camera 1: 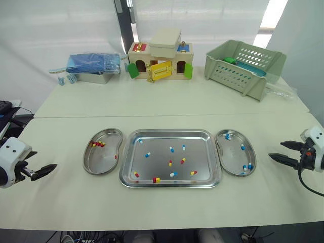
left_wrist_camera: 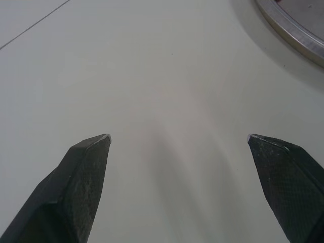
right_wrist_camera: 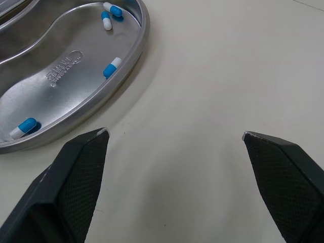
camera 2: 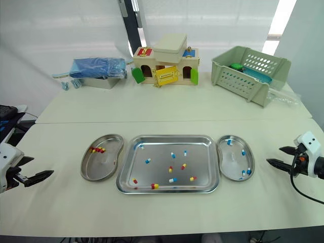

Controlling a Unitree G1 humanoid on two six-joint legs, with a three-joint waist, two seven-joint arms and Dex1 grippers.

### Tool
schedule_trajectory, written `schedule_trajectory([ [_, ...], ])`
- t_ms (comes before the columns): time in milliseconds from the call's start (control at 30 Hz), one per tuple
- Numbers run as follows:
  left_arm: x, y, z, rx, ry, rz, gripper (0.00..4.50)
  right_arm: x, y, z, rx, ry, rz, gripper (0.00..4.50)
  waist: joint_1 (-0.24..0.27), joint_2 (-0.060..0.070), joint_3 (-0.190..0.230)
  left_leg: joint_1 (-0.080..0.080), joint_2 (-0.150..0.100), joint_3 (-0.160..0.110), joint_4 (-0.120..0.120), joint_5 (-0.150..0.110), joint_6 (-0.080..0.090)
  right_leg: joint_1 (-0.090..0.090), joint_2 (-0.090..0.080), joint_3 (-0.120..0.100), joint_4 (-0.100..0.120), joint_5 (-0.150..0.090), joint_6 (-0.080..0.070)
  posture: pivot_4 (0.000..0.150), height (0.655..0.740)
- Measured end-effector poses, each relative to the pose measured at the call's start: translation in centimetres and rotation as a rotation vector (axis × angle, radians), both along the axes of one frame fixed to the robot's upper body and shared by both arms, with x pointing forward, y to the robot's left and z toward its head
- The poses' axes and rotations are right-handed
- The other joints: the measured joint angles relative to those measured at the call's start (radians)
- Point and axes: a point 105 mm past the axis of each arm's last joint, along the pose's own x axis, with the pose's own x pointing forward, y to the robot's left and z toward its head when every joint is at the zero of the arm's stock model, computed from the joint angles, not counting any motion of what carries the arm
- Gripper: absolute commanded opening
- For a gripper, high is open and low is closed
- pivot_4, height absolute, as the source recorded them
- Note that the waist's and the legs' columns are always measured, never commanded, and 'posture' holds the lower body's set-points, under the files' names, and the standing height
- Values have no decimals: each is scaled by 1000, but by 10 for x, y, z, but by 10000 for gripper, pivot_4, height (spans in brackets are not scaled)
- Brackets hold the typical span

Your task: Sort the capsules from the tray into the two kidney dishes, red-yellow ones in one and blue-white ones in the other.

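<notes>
A steel tray [camera 1: 170, 132] lies at the table's middle with several red-yellow and blue-white capsules [camera 1: 171, 163] scattered in it. The left kidney dish [camera 1: 101, 161] holds a few red-yellow capsules [camera 1: 97, 144]. Several blue-white capsules [camera 1: 242, 147] lie in the right kidney dish [camera 1: 233, 157], which the right wrist view shows close up [right_wrist_camera: 66, 71]. My left gripper [camera 1: 46, 171] hovers open and empty over bare table left of the left dish, whose rim [left_wrist_camera: 293, 30] edges the left wrist view. My right gripper [camera 1: 276, 150] stands open and empty just right of the right dish.
At the back of the table stand a wooden toy house [camera 1: 161, 62], a green plastic basket [camera 1: 244, 66] and a blue bag on a metal box [camera 1: 93, 66]. A seam [camera 1: 167, 115] runs across the table behind the tray.
</notes>
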Motion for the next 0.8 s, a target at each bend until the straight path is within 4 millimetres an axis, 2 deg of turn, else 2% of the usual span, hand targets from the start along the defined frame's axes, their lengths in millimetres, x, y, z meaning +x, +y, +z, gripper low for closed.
schedule_trajectory([
  [800, 6, 2, 4, -19, -26, 17, 45000, -7, -3, -7, -2, 21, -7, 44644, 0, 0, 0, 0, 0, 1, 0, 0, 0, 0, 0, 1, 1, 0, 0, 1500, 7400],
])
